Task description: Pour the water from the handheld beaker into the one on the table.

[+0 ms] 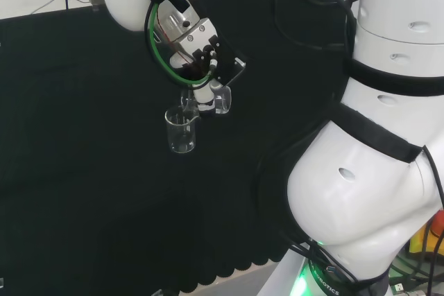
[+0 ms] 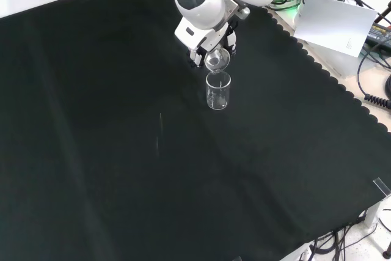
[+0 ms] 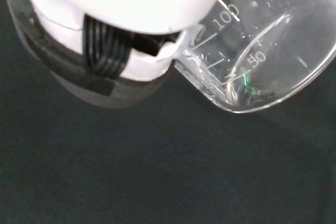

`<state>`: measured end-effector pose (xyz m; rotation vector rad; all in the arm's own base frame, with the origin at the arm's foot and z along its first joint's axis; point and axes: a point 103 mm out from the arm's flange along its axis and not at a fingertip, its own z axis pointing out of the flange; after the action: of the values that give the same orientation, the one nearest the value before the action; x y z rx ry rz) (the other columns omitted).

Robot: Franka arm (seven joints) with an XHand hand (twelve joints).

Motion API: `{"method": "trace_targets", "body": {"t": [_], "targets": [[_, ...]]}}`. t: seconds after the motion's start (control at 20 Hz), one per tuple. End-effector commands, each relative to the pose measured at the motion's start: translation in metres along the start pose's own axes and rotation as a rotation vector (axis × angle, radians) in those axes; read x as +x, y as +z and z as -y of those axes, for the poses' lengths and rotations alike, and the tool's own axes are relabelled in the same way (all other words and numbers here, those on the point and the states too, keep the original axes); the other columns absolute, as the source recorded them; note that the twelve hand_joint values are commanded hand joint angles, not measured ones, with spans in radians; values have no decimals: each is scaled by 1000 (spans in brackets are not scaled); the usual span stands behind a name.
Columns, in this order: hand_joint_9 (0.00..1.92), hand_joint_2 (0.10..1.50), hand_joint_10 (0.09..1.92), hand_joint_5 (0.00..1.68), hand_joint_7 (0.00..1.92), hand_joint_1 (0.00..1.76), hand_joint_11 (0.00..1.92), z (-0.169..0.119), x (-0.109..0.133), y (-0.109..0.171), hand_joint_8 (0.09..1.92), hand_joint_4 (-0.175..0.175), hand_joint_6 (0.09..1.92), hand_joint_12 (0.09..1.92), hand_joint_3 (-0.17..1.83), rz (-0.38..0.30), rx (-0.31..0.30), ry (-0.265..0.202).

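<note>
Your hand (image 1: 198, 50) is grasping the tilted beaker (image 2: 217, 60) directly above the bench beaker (image 2: 218, 90); apparently no water is running, but be keeping spout over rim.

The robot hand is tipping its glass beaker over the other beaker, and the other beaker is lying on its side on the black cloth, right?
Not quite. The robot hand is tipping its glass beaker over the other beaker, but that one stands upright on the black cloth, open mouth up, not on its side. The front view shows it.
</note>
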<state>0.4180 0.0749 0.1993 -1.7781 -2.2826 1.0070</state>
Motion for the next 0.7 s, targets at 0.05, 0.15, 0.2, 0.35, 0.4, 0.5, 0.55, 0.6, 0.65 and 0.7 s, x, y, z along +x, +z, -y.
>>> {"method": "trace_targets", "body": {"t": [0.05, 0.15, 0.2, 0.35, 0.4, 0.5, 0.55, 0.6, 0.65, 0.7], "targets": [[1607, 688, 87, 1425, 1408, 1433, 1462, 0, 3, -1, 348, -175, 262, 590, 463, 55, 14, 14], [1607, 688, 87, 1425, 1407, 1433, 1460, 0, 4, -2, 348, -175, 262, 589, 462, 65, 22, 17], [1607, 689, 87, 1425, 1407, 1433, 1459, 0, 4, -2, 349, -175, 261, 589, 462, 68, 20, 19], [1607, 690, 87, 1425, 1406, 1433, 1457, 0, 5, -4, 350, -175, 260, 589, 460, 82, 25, 21], [1607, 690, 87, 1425, 1406, 1433, 1457, 1, 5, -5, 350, -175, 260, 589, 459, 86, 28, 22], [1606, 691, 87, 1425, 1405, 1433, 1456, 1, 5, -6, 351, -175, 259, 589, 458, 88, 33, 23], [1606, 691, 87, 1425, 1405, 1433, 1456, 1, 5, -7, 351, -175, 259, 589, 457, 91, 34, 23], [1606, 692, 87, 1425, 1405, 1433, 1456, 1, 6, -7, 352, -175, 259, 589, 456, 96, 37, 23], [1606, 692, 87, 1425, 1405, 1433, 1456, 1, 6, -7, 352, -175, 258, 589, 456, 98, 42, 23], [1606, 693, 87, 1425, 1405, 1433, 1455, 1, 7, -7, 352, -175, 258, 589, 455, 103, 46, 24]]}}
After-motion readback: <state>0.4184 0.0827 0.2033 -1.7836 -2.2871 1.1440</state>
